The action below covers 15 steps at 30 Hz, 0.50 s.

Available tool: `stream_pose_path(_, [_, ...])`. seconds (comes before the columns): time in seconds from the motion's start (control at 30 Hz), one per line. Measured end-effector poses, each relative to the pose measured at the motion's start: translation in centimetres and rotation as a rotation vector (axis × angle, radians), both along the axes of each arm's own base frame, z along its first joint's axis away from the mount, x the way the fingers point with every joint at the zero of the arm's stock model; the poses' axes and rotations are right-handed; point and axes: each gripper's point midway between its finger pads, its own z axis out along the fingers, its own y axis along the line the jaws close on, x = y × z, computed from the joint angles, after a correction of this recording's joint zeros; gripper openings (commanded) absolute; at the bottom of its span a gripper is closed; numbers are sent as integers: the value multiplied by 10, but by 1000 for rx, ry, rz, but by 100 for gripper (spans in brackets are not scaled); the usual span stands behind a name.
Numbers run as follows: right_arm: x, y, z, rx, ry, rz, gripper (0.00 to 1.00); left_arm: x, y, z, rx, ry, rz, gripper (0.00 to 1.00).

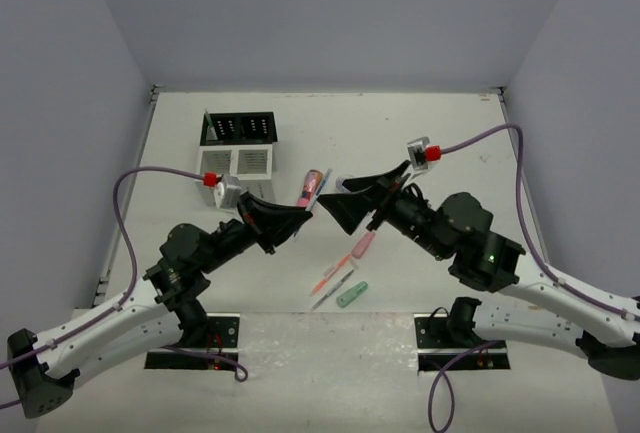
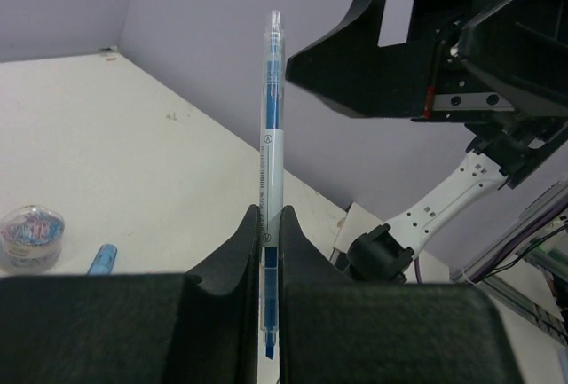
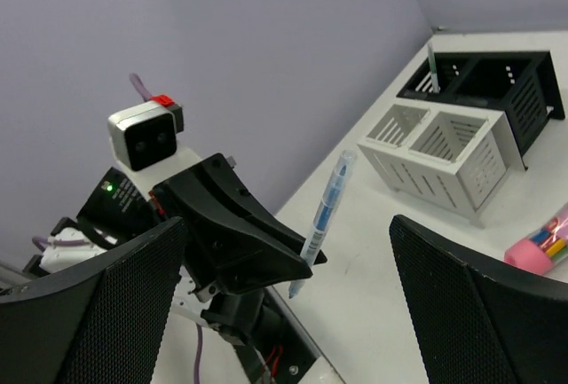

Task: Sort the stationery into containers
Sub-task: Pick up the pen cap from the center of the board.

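Observation:
My left gripper (image 2: 271, 224) (image 1: 303, 216) is shut on a blue pen (image 2: 271, 127) (image 3: 324, 215), holding it near its lower end; the pen's capped end points up and to the back. The right gripper (image 1: 336, 203) (image 3: 284, 255) stands wide open facing the pen, with nothing between its fingers (image 3: 484, 304). The containers stand at the back left: a black rack (image 1: 240, 127) (image 3: 497, 78) joined to a white slatted box (image 1: 238, 160) (image 3: 439, 153). One thin pen (image 3: 432, 68) stands in the rack. A pink patterned tube (image 1: 313, 186) (image 3: 540, 247) lies behind the grippers.
On the table in front of the grippers lie a pink capsule (image 1: 362, 245), an orange pen (image 1: 333, 273), a grey pen (image 1: 330, 292) and a green capsule (image 1: 352, 295). The left wrist view shows a small round clear tub and a blue capsule (image 2: 104, 260).

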Motion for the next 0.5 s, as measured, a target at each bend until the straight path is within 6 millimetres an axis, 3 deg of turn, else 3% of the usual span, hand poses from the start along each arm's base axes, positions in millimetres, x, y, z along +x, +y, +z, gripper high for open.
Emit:
stream_pose_path(0.17, [12,22,-12,-24,103,-12,94,-1,-4,11,-39,-38,-18,0])
stream_pose_path(0.27, [17,32,-4,-25,118,-14,59,-2,-3,18,-64,-59,-21,0])
stream_pose_path(0.3, [18,35,-1,-26,120,-13,41,-2,-4,19,-67,-61,-21,0])
stream_pose_path(0.33, [19,38,1,-31,116,-11,29,-2,-4,19,-67,-61,-21,0])
stream_pose_path(0.4, [23,42,4,-47,107,-15,14,0,-6,18,-64,-59,-21,0])
stream_pose_path(0.5, [31,47,-2,-100,99,-40,0,1,-8,15,-56,-52,-22,0])
